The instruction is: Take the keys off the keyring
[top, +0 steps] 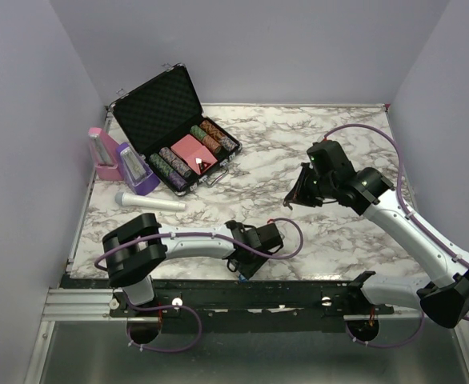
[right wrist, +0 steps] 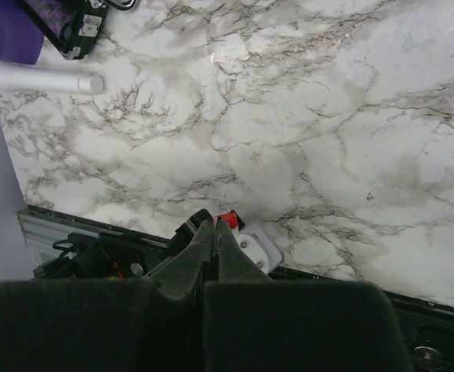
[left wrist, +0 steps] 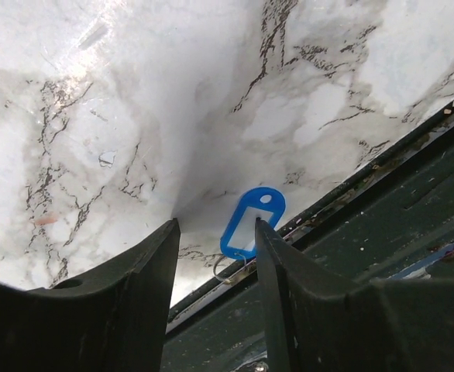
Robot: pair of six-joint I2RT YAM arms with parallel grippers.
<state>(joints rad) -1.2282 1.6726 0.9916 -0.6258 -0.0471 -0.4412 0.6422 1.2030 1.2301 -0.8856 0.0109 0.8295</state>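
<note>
Saw keyring [left wrist: 252, 222] just ahead between parted jaws of nearer left claw [left wrist: 215, 232], long axis slanting rightward; right claw [right wrist: 214, 229] closed.

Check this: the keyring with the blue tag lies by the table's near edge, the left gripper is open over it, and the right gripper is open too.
One thing is wrong: the right gripper is shut, fingers pressed together, as the right wrist view shows. The keyring lies by the table's near edge, with the left gripper open over it.
</note>
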